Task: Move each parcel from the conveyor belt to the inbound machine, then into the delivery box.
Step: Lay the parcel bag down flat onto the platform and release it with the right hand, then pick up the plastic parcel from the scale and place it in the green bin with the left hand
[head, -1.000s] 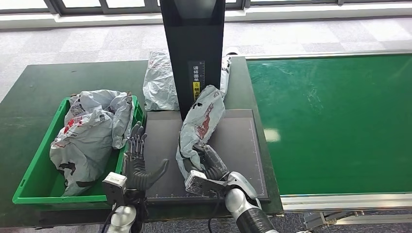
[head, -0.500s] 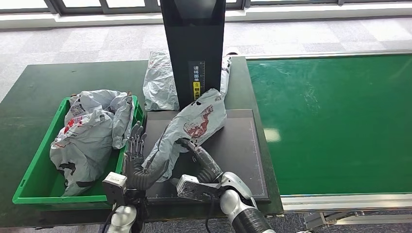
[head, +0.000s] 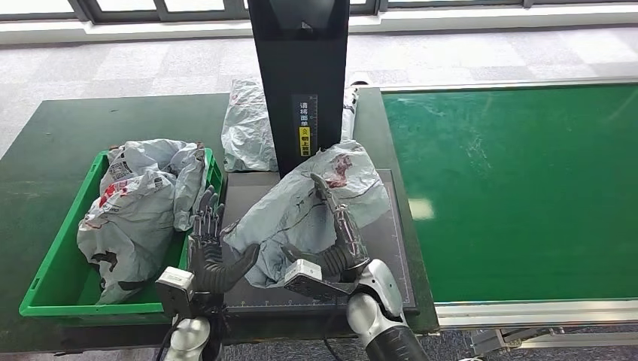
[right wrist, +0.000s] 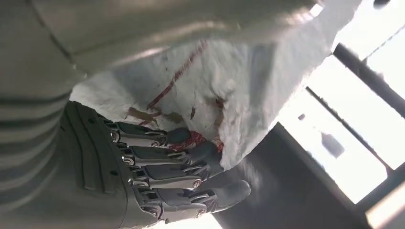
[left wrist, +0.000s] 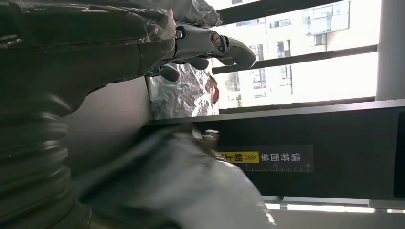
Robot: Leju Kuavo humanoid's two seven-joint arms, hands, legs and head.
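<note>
A crumpled grey parcel (head: pixel 301 207) with red print is tilted up over the dark platform (head: pixel 376 248) of the inbound machine, in front of its black column (head: pixel 299 75). My right hand (head: pixel 342 237) is moving fast, raised against the parcel's near right part, fingers stretched out along it; in the right wrist view the fingers (right wrist: pixel 162 162) lie against the bag (right wrist: pixel 229 86). My left hand (head: pixel 209 252) stands open at the platform's left edge, fingers upright and apart, thumb reaching toward the parcel's near left corner. The left wrist view has the parcel (left wrist: pixel 176 191) blurred close by.
A green delivery box (head: pixel 56 289) at the left holds several grey parcels (head: pixel 139 203). Another grey parcel (head: pixel 244 131) lies behind the column on the dark table. The green conveyor belt (head: pixel 519 188) stretches to the right, bare.
The parcel's upper end swung to the right, and it is still tilted up. My right hand's fingers were already open and now stretch over it. The left hand barely moved.
</note>
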